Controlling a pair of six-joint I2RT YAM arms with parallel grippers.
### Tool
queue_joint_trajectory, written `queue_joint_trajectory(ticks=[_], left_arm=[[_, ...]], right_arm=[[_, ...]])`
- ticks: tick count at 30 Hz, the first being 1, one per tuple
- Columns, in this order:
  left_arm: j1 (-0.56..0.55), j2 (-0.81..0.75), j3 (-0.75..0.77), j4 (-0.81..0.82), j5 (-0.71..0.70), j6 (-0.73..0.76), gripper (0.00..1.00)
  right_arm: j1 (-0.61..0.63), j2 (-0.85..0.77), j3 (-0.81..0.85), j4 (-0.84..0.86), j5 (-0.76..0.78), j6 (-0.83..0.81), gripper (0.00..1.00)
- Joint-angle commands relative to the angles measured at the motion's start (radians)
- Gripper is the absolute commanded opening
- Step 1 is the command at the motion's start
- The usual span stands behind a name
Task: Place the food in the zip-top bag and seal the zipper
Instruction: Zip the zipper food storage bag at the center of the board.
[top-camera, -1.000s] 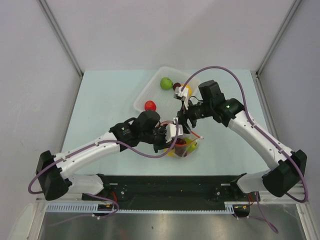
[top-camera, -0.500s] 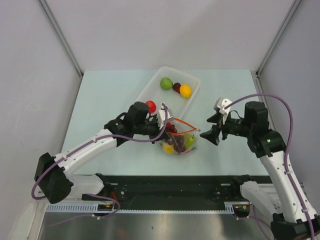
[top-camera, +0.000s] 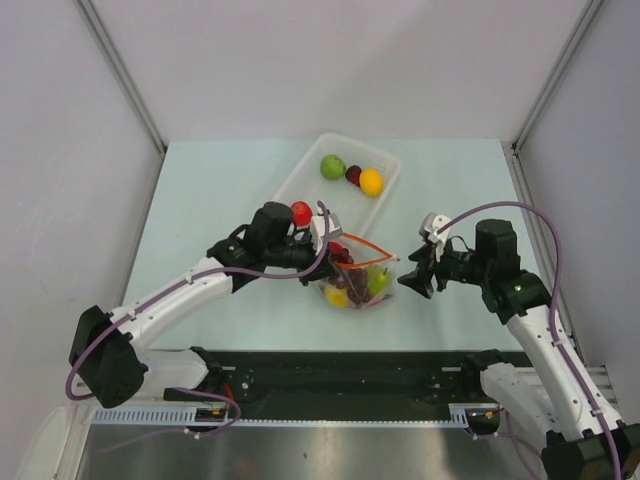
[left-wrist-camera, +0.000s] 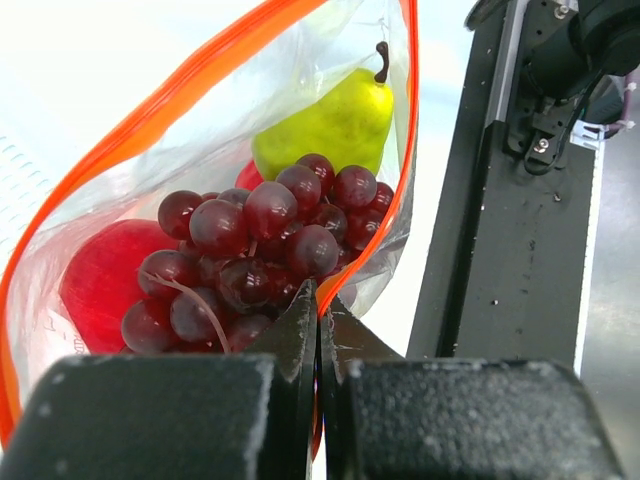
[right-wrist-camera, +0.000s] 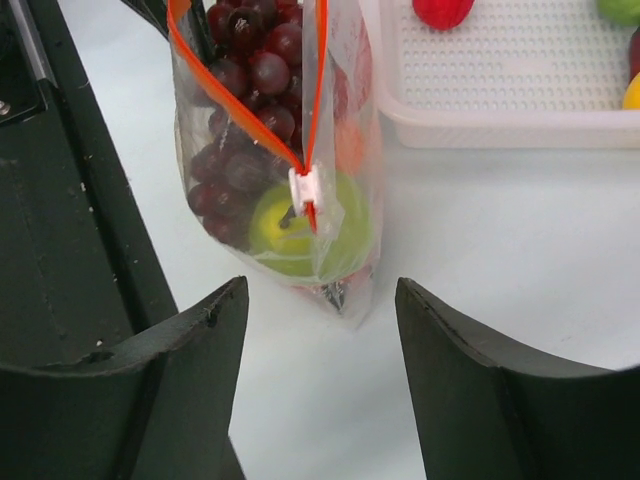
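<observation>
A clear zip-top bag (top-camera: 358, 278) stands on the tabletop (top-camera: 210, 200) between two robot arms, just in front of a white tray (right-wrist-camera: 480, 125). The left hand (left-wrist-camera: 318, 298) is pressed together on one lip of the bag's mouth, apparently to hold the floppy pouch upright and open. Inside are a bunch of grapes (left-wrist-camera: 260, 250), a green pear (left-wrist-camera: 325, 130) and a red apple (left-wrist-camera: 100, 280). The orange zipper (left-wrist-camera: 150, 105) gapes wide, its white slider (right-wrist-camera: 305, 190) parked at the end facing the right arm. The right hand (right-wrist-camera: 320, 297), fingers spread and holding nothing, hovers level with the bag's mouth, likely lined up for that slider. Four fruits lie in the tray, so sealing looks premature.
</observation>
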Motion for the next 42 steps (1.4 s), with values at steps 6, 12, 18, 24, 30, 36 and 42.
queue_joint_trajectory(ticks=[6,12,18,24,30,36,42], left_arm=[[0.016,-0.002,-0.003,0.056,0.048,-0.021,0.00],[0.026,0.002,-0.004,0.070,0.063,-0.040,0.00],[0.037,0.001,-0.003,0.068,0.075,-0.035,0.00],[0.036,-0.012,0.005,0.036,0.077,-0.001,0.02],[0.036,-0.056,0.081,0.023,0.026,0.040,0.50],[-0.101,0.025,0.347,-0.140,-0.075,0.210,0.56],[-0.190,0.120,0.450,-0.173,-0.124,0.364,0.68]], right_arm=[[0.046,0.024,-0.034,0.217,-0.008,0.047,0.60],[0.083,0.038,-0.041,0.257,0.005,0.031,0.42],[0.086,0.034,-0.031,0.247,0.008,0.014,0.16],[0.088,0.009,-0.020,0.230,0.012,-0.010,0.00],[0.092,-0.005,0.002,0.194,0.005,-0.038,0.00],[0.123,0.044,0.057,0.091,0.029,-0.064,0.00],[0.143,0.023,0.049,0.100,0.074,-0.012,0.00]])
